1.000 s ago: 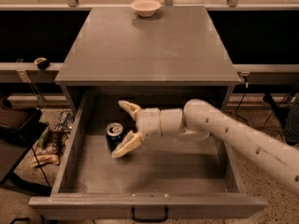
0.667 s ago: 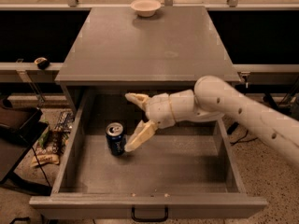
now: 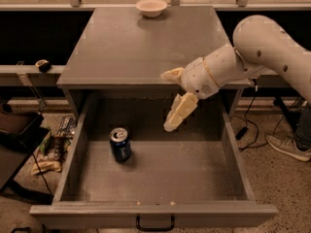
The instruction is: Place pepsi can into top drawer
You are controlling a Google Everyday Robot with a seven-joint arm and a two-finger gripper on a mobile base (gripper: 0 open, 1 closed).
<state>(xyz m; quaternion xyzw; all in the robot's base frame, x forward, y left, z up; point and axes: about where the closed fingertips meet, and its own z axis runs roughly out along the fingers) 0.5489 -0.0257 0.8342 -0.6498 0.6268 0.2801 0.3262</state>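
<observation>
Grey cabinet (image 3: 146, 47): broad flat top, standing on a speckled floor against a dark backdrop. Top drawer (image 3: 97, 216): pulled fully out toward the camera, wide and shallow, grey walls and plain bottom, front panel nearest the viewer. Robot arm (image 3: 272, 42): white, thick, entering from the upper right and bending down across the cabinet's right front corner. Gripper (image 3: 169, 100): cream-coloured, hanging above the rear middle of the drawer at the height of the cabinet's front edge; its two fingers (image 3: 181, 111) are spread wide apart and hold nothing, one pointing left along the cabinet edge, the other angled down into the drawer space. Shoe (image 3: 284, 146): grey, on the floor to the right of the drawer. Clutter of packets (image 3: 48, 154): on the floor to the left of the drawer, contents not legible. Bowl (image 3: 151, 7): cream, at the far edge of the cabinet top, near the middle. Pepsi can (image 3: 120, 144): dark blue with silver top, upright on the drawer bottom, left of centre, well apart from the gripper and touching no wall. Handle (image 3: 155, 224): black, centred low on the drawer's front panel. Small round object (image 3: 43, 65): on the ledge left of the cabinet, kind not discernible.
</observation>
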